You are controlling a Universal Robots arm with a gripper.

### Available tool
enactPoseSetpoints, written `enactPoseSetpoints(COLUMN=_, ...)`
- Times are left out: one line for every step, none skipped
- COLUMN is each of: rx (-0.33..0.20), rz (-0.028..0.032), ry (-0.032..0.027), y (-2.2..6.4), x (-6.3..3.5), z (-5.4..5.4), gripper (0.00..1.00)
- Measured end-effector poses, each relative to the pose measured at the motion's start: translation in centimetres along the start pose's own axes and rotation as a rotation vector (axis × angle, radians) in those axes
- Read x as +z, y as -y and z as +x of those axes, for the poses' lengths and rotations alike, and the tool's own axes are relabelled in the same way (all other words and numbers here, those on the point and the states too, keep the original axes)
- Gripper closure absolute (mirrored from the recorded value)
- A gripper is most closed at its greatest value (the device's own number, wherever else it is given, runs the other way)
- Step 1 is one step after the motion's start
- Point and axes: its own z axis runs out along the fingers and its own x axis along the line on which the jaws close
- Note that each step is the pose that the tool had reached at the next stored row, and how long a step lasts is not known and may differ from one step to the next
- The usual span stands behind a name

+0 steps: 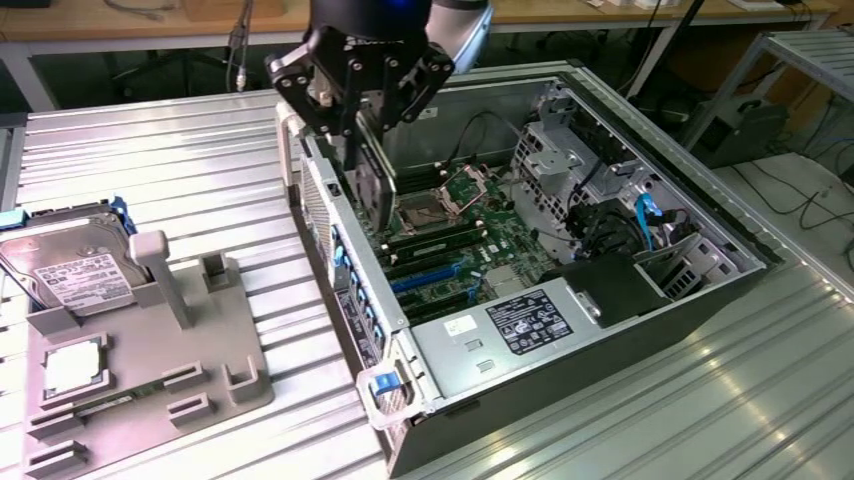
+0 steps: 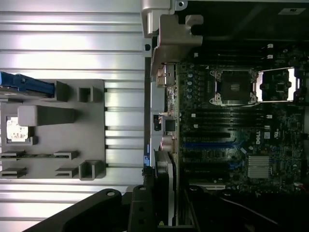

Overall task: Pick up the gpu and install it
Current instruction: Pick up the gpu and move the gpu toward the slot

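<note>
A ribbed metal table [image 1: 174,160] carries everything. The largest thing on it is an open computer case [image 1: 667,330], lying on its side toward the exterior view's right, with its inside facing up. On the exterior view's left, just beside the case, sits a grey holding fixture [image 1: 200,350] with raised posts and pockets.

Inside the case, the green motherboard [image 1: 461,245] covers the floor. A power supply [image 1: 527,320] with a label lies at its near end.

The gripper [image 1: 360,125] hangs over the far left part of the case and is clamped on the gpu [image 1: 374,190]. The dark card stands upright below the fingers, its flat face turned to the exterior view's left. It is just inside the case's left wall and close beside the open CPU socket [image 1: 424,212]. Whether its lower edge touches the board cannot be told (the case wall hides that spot).

On the fixture, a silver hard drive [image 1: 74,275] with a white label leans at the far left end. A small square CPU chip [image 1: 74,365] lies flat in a pocket nearer the camera.
</note>
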Motion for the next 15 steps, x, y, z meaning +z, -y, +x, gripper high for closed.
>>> enactPoseSetpoints(rx=0.000, rz=0.0000, ry=0.0000, y=0.00, x=0.00, z=-0.5, gripper=0.72)
enactPoseSetpoints(rx=0.000, rz=0.0000, ry=0.0000, y=0.01, x=0.00, z=-1.0, gripper=0.72)
enactPoseSetpoints(rx=0.000, rz=0.0000, ry=0.0000, y=0.02, x=0.01, z=-1.5, gripper=0.72)
enactPoseSetpoints(rx=0.000, rz=0.0001, ry=0.0000, y=0.03, x=0.01, z=-2.1, gripper=0.72)
enactPoseSetpoints(rx=0.000, rz=0.0000, ry=0.0000, y=0.04, x=0.02, z=-2.6, gripper=0.72)
enactPoseSetpoints(rx=0.000, rz=0.0000, ry=0.0000, y=0.04, x=0.03, z=-3.1, gripper=0.72)
enactPoseSetpoints(rx=0.000, rz=0.0001, ry=0.0000, y=0.05, x=0.03, z=-3.6, gripper=0.72)
enactPoseSetpoints(rx=0.000, rz=0.0000, ry=0.0001, y=0.06, x=0.05, z=-4.1, gripper=0.72)
enactPoseSetpoints(rx=0.000, rz=0.0000, ry=0.0000, y=0.06, x=0.05, z=-4.5, gripper=0.72)
enactPoseSetpoints(rx=0.000, rz=0.0001, ry=0.0000, y=0.06, x=0.06, z=-4.9, gripper=0.72)
enactPoseSetpoints(rx=0.000, rz=0.0001, ry=0.0000, y=0.07, x=0.06, z=-5.4, gripper=0.72)
enactPoseSetpoints(rx=0.000, rz=0.0000, ry=0.0001, y=0.08, x=0.07, z=-5.9, gripper=0.72)
enactPoseSetpoints(rx=0.000, rz=0.0000, ry=0.0002, y=0.08, x=0.09, z=-6.3, gripper=0.72)
enactPoseSetpoints(rx=0.000, rz=0.0000, ry=0.0002, y=0.09, x=0.09, z=-6.8, gripper=0.72)
enactPoseSetpoints(rx=0.000, rz=0.0001, ry=0.0001, y=0.10, x=0.09, z=-7.3, gripper=0.72)
